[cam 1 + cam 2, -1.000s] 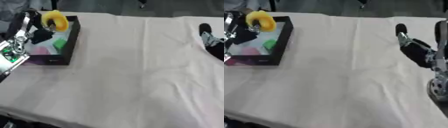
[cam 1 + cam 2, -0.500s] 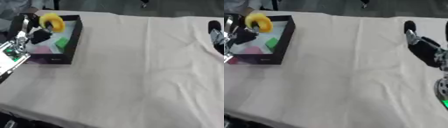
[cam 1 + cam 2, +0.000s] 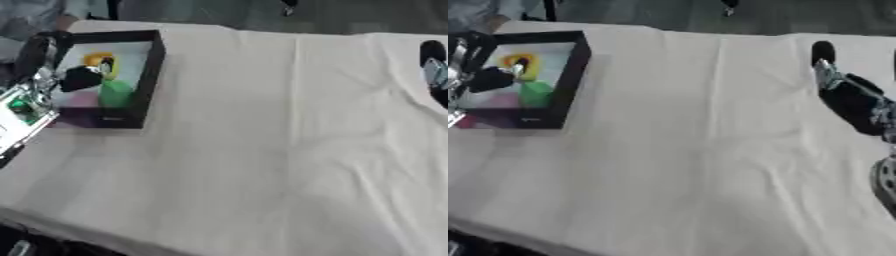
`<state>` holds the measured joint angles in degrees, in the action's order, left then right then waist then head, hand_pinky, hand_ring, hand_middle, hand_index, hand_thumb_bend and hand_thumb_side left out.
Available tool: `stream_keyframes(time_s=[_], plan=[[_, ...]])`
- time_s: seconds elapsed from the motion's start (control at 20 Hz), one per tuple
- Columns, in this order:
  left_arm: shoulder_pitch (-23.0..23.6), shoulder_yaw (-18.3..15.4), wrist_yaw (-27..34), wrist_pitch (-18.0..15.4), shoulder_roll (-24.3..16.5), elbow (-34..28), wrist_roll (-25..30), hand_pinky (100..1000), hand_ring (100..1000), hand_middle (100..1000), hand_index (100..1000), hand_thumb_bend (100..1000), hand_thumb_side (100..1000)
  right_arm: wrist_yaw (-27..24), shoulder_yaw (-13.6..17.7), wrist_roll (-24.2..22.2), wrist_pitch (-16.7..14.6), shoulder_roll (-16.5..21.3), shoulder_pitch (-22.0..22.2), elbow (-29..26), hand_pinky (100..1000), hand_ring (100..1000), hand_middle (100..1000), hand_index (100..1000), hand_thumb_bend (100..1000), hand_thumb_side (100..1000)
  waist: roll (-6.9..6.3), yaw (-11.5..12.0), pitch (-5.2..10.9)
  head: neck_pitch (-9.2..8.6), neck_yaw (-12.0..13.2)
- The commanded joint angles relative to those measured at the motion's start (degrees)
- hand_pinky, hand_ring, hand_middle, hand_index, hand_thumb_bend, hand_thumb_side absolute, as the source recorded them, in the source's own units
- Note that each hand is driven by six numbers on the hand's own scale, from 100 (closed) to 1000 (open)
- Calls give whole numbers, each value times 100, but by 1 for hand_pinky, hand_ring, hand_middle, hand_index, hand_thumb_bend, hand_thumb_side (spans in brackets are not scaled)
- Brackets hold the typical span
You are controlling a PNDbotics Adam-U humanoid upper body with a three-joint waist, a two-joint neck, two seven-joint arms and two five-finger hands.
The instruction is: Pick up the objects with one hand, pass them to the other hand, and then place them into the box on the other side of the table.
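Cream tablecloth [image 3: 262, 150]; right hand [image 3: 846, 92] fuller in right eye.

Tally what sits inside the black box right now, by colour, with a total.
Yellow ring-shaped thing: 1
Green thing: 1
Pinkish thing, low in the box and too blurred to identify: 1
Total: 3

The left hand hangs over the box's left side and may hide more.

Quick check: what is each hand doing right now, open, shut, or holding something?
Left hand: over the black box, by the yellow ring; open, holding nothing.
Right hand: open, holding nothing.
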<state>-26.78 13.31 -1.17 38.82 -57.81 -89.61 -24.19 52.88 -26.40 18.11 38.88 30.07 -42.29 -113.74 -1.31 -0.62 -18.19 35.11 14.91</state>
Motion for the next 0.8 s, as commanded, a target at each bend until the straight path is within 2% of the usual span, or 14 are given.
stream_keyframes(time_s=[0.05,0.15,0.2,0.25,0.35,0.4,0.45,0.5,0.55,0.6,0.65,0.7,0.75,0.8], plan=[[-64,-85,-211,1220,-130,-7,-873,1000,873,740,823,432,676,16,96,11,-28,146,-48,-85,834,853,830,827,472,226,19,-1,128,-12,-8],[-72,-109,-280,1255,-127,-7,-784,1000,870,748,833,381,613,19,110,12,-33,153,-39,-85,834,853,830,827,471,224,16,-4,144,1,-17],[-78,-127,-296,1272,-122,-15,-751,1000,866,754,835,288,550,23,119,14,-36,157,-33,-85,834,853,830,827,469,223,13,-4,153,5,-25],[-84,-153,-294,1285,-113,-33,-731,1000,866,796,842,100,379,27,129,19,-39,160,-25,-85,834,853,830,827,462,224,11,-3,162,8,-35],[-107,-239,-256,1249,-91,-159,-802,1000,849,836,810,100,249,35,159,38,-36,168,-1,-85,834,854,831,828,453,224,10,8,179,16,-76],[-119,-305,-155,1138,-59,-325,-907,1000,837,832,799,100,261,42,180,53,-31,171,15,-85,834,854,832,828,447,224,10,17,191,31,-111],[-114,-377,61,964,-17,-544,-1055,1000,816,817,791,100,311,50,204,69,-21,172,31,-85,833,855,833,829,438,225,9,26,203,43,-144],[-100,-463,423,698,75,-831,-1240,1000,779,797,780,100,477,56,237,87,3,168,50,-85,832,857,836,830,407,225,9,37,215,50,-183],[-52,-538,929,356,175,-1151,-1475,1000,768,794,777,100,594,54,276,109,48,161,70,-85,831,859,839,830,379,230,8,48,226,52,-226],[13,-568,1481,-26,261,-1479,-1731,1000,765,793,777,100,635,42,316,137,103,152,88,-85,830,860,841,830,363,228,10,53,234,54,-268],[89,-559,1972,-368,290,-1743,-1991,1000,765,793,777,100,635,25,341,166,150,148,99,-85,830,860,841,830,363,228,10,55,238,54,-296],[143,-521,2355,-655,315,-1977,-2199,1000,784,804,797,100,723,-2,373,197,206,136,112,-85,824,866,852,829,252,239,11,44,242,52,-326],[181,-456,2687,-1025,405,-2243,-2247,1000,796,799,801,134,640,-71,450,257,345,117,142,-85,822,869,860,827,100,236,14,29,251,48,-386],[201,-403,2974,-1414,537,-2373,-2216,1000,780,778,783,100,663,-168,536,355,515,109,188,-85,819,873,868,826,100,347,18,18,263,48,-443]])
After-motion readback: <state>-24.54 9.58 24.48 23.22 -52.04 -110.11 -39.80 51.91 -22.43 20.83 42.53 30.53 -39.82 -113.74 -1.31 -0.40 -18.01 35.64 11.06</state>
